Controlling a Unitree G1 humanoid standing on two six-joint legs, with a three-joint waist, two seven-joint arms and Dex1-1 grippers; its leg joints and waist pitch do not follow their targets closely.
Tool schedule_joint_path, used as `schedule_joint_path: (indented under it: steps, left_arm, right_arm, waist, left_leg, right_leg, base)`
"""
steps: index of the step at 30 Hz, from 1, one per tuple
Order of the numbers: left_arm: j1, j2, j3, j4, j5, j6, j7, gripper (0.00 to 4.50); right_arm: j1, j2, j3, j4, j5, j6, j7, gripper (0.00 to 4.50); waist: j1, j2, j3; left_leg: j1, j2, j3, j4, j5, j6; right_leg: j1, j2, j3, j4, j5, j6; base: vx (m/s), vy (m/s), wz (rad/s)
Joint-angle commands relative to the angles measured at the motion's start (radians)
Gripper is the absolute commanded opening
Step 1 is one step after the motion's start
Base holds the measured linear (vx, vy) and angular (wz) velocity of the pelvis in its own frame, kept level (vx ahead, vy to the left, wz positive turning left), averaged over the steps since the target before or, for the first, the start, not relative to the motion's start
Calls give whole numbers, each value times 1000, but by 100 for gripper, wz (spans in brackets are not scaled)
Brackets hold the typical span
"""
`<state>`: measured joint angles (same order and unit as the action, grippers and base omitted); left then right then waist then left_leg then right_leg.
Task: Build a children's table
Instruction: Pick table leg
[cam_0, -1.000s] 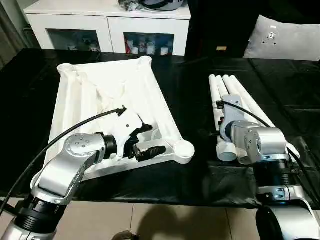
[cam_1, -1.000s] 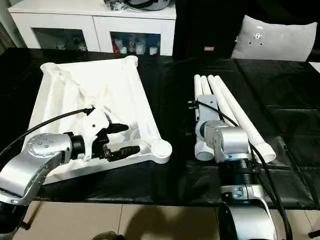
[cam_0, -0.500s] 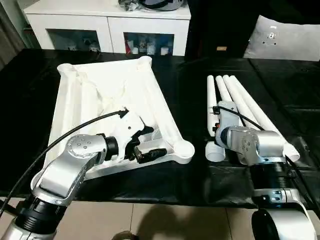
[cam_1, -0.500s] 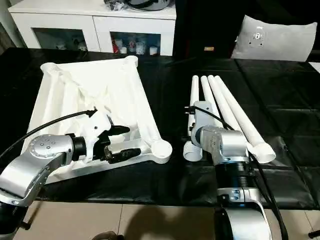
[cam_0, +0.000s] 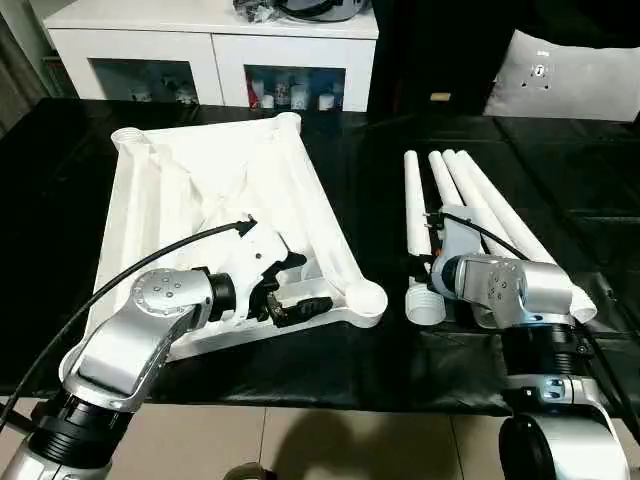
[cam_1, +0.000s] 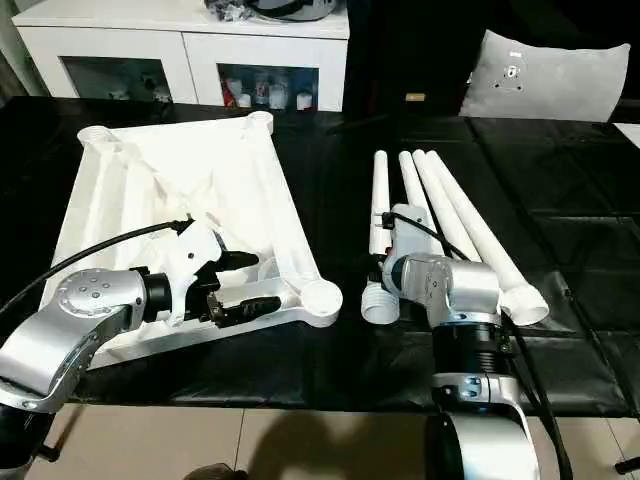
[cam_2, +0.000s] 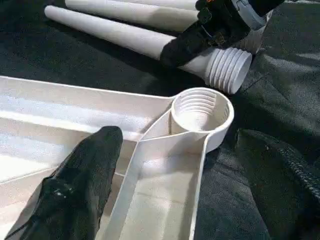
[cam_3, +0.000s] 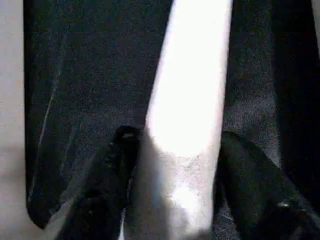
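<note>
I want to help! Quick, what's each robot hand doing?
Left gripper: open, straddling the tabletop rim.
Right gripper: shut on a leg.

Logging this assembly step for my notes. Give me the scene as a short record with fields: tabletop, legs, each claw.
tabletop: white table top lies underside up on the black surface
socket: near corner socket empty, threads showing
legs: four white legs lying beside the top
left claw: left claw open over the top's near edge, holding nothing
right claw: right claw straddles the leftmost leg near its threaded end
</note>
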<state>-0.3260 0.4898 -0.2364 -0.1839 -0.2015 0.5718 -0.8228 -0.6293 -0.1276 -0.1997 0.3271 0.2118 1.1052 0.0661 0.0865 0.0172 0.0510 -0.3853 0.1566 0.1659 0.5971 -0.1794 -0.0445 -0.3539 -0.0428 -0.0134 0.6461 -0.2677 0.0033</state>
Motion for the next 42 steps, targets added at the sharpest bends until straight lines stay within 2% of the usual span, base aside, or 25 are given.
schedule_joint_path:
  steps: [1,7,14,16,18,19,20,23,24,25,28,30,32,33,34,35,36,37,39,40,42]
  left_arm:
    - [-2,3,-9,-22,6,-3,7,409]
    - [-14,-3,-6,-10,11,-17,12,409]
    - [-21,-9,-3,-6,11,-20,18,409]
    - [-22,-11,-2,-5,12,-24,22,409]
    - [-21,-13,-2,-5,13,-27,25,409]
    - [-21,-15,-1,-4,14,-31,29,409]
    - [-22,-21,3,-1,13,-34,36,409]
    - [-25,-25,6,3,13,-37,41,409]
    - [-28,-31,10,6,11,-33,47,409]
    - [-32,-37,16,10,9,-23,58,409]
    - [-60,-77,42,41,10,-26,116,409]
    - [-74,-99,58,60,8,-38,141,409]
    - [-115,-152,108,99,-20,-33,193,409]
    - [-117,-154,111,100,-23,-31,195,435]
    - [-138,-178,140,112,-56,-10,209,441]
    - [-138,-178,140,112,-56,-10,209,441]
    - [-169,-220,185,116,-112,16,230,445]
    - [-179,-235,201,116,-130,25,239,448]
    - [-192,-253,221,118,-154,37,250,450]
    - [-222,-292,267,128,-208,63,271,450]
    - [-264,-339,323,147,-274,96,298,450]
  right_arm:
    - [5,11,-16,28,14,17,-13,228]
    - [-1,15,-52,35,19,8,-26,199]
    - [-7,23,-70,42,22,-17,-40,191]
    - [11,34,-76,20,26,-97,-36,190]
    - [24,30,-58,5,24,-155,-13,190]
    - [35,27,-41,-3,12,-205,-2,190]
    - [54,20,-7,-19,-12,-291,18,190]
    - [50,24,-19,-34,-7,-261,1,189]
    - [41,34,-49,-44,16,-233,-6,189]
    - [35,40,-69,-56,35,-219,-3,189]
    - [39,37,-79,-94,91,-307,92,188]
    - [46,34,-79,-102,116,-337,123,188]
    - [57,27,-78,-126,146,-398,191,188]
    - [58,27,-78,-129,147,-402,195,188]
    - [68,30,-85,-153,161,-456,238,188]
    - [68,30,-85,-153,161,-456,238,188]
    - [78,29,-98,-190,209,-476,320,188]
    - [81,27,-99,-201,224,-480,349,188]
    - [85,24,-100,-213,248,-480,381,188]
    - [86,18,-108,-222,283,-488,421,188]
    - [86,6,-116,-223,321,-494,468,188]
  waist:
    - [-3,4,-60]
    - [-3,6,-59]
    - [-3,6,-59]
    - [-3,5,-59]
    - [-3,4,-60]
    - [-2,6,-61]
    - [-1,5,-63]
    - [-3,3,-67]
    - [-2,6,-70]
    - [-2,4,-70]
    - [1,3,-73]
    - [1,3,-72]
    - [0,2,-73]
    - [1,2,-73]
    - [2,0,-73]
    - [4,1,-73]
    - [2,-1,-72]
    - [8,1,-74]
    - [6,-2,-73]
    - [7,1,-71]
    - [6,-2,-71]
  left_leg:
    - [28,62,-20,-74,-106,-86]
    - [29,63,-21,-75,-114,-93]
    - [30,64,-21,-77,-129,-97]
    - [29,64,-20,-76,-127,-97]
    - [27,63,-20,-74,-115,-91]
    - [27,64,-20,-74,-112,-89]
    - [26,64,-19,-71,-96,-81]
    - [22,60,-19,-67,-49,-64]
    - [20,59,-19,-63,-23,-53]
    - [19,58,-17,-61,-11,-44]
    - [18,61,-17,-57,-22,-27]
    - [16,61,-17,-57,-7,-12]
    - [15,61,-17,-55,-12,-4]
    - [16,63,-17,-54,-13,-2]
    - [13,62,-17,-53,-19,6]
    - [14,64,-17,-54,-21,9]
    - [14,62,-16,-53,-20,18]
    - [16,66,-17,-51,-19,27]
    - [13,63,-16,-51,-19,38]
    - [12,65,-18,-52,-26,43]
    - [14,64,-15,-50,-41,44]
  right_leg:
    - [20,-87,40,-71,82,-163]
    - [19,-86,40,-71,79,-162]
    - [17,-88,41,-73,51,-161]
    - [16,-90,41,-72,60,-159]
    - [19,-89,40,-71,77,-158]
    - [18,-91,41,-71,85,-157]
    - [20,-89,40,-69,115,-159]
    - [25,-84,40,-63,177,-160]
    - [23,-82,39,-59,219,-161]
    - [24,-80,39,-57,251,-161]
    - [26,-83,38,-55,276,-169]
    - [26,-82,36,-53,299,-172]
    - [27,-84,36,-54,300,-185]
    - [27,-85,35,-53,299,-190]
    - [28,-87,35,-53,289,-200]
    - [27,-89,36,-54,287,-203]
    - [28,-85,35,-53,285,-209]
    - [27,-89,35,-53,287,-218]
    - [29,-88,34,-54,281,-227]
    - [27,-89,32,-55,255,-237]
    - [28,-90,33,-59,235,-251]
  base:
    - [0,0,0]
    - [0,0,0]
    - [0,0,0]
    - [0,0,0]
    - [0,0,0]
    - [0,0,0]
    - [0,0,0]
    - [0,0,0]
    - [0,0,0]
    - [0,0,0]
    - [0,0,0]
    - [0,0,0]
    - [0,0,0]
    - [0,0,0]
    - [0,0,0]
    - [0,0,0]
    - [0,0,0]
    - [0,0,0]
    - [0,0,0]
    - [0,0,0]
    - [0,0,0]
